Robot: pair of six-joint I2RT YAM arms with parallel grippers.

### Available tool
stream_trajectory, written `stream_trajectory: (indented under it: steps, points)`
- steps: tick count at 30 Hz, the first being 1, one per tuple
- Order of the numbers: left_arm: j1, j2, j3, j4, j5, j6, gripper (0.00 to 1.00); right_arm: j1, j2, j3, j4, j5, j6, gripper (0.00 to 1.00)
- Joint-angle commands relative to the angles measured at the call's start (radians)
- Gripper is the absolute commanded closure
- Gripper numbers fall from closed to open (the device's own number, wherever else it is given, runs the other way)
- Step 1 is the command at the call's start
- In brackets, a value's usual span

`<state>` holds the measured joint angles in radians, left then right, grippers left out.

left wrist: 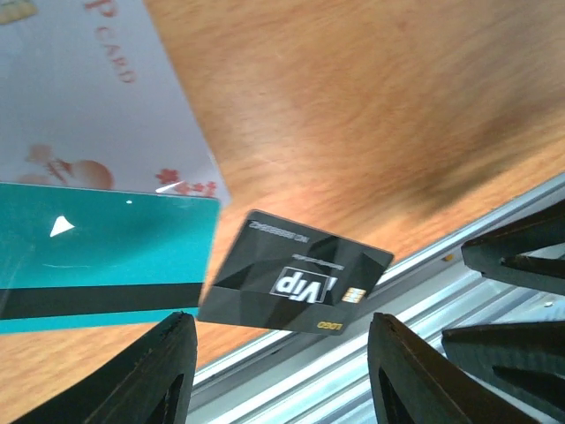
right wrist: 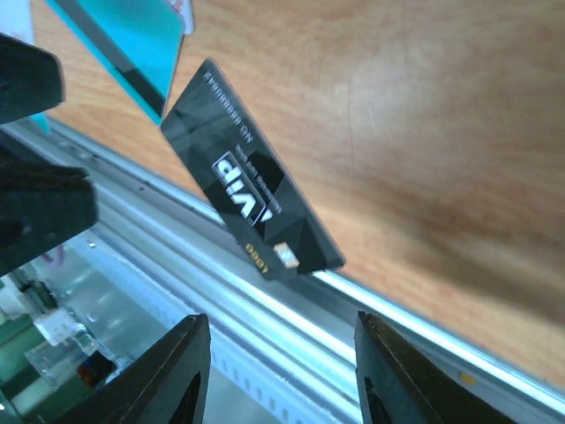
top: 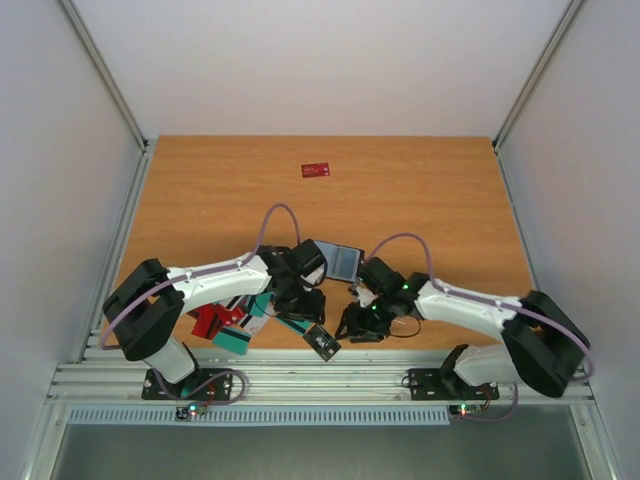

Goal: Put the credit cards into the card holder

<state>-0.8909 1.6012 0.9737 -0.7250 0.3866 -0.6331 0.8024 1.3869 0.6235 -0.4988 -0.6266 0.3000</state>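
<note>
A black credit card with white "VIP" print (top: 320, 342) lies at the table's near edge, one corner over the metal rail. It also shows in the left wrist view (left wrist: 296, 283) and the right wrist view (right wrist: 252, 199). My left gripper (top: 298, 308) (left wrist: 282, 380) is open and empty, just above and left of it. My right gripper (top: 353, 328) (right wrist: 278, 380) is open and empty, just right of it. A teal card with a dark stripe (left wrist: 97, 256) and a white card (left wrist: 88, 97) lie beside it. The card holder (top: 338, 262) shows its pale grey-blue inside between the arms.
A heap of red, teal and white cards (top: 228, 325) lies under the left arm. One red card (top: 316, 169) lies alone far back. The aluminium rail (top: 300, 375) runs along the near edge. The right gripper's fingers (left wrist: 516, 256) show in the left wrist view.
</note>
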Motion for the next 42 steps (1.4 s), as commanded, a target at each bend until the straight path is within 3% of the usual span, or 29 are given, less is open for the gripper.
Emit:
stream_trajectory:
  steps: [1,8,18,26,42]
  points:
    - [-0.029,0.010,0.050,-0.026,-0.034,-0.068,0.45,0.009,-0.154,-0.104,0.089,0.020,0.209,0.52]
    - [-0.033,0.044,0.043,0.001,-0.016,-0.035,0.45,0.053,-0.222,-0.225,0.211,0.069,0.383,0.47]
    - [-0.033,0.087,0.010,0.073,0.047,0.065,0.45,0.253,-0.184,-0.329,0.488,0.287,0.610,0.45]
    - [-0.033,0.125,-0.043,0.115,0.072,0.108,0.45,0.315,-0.057,-0.349,0.680,0.364,0.684,0.45]
    - [-0.033,0.138,-0.138,0.190,0.117,0.109,0.46,0.342,0.049,-0.381,0.830,0.447,0.770,0.52]
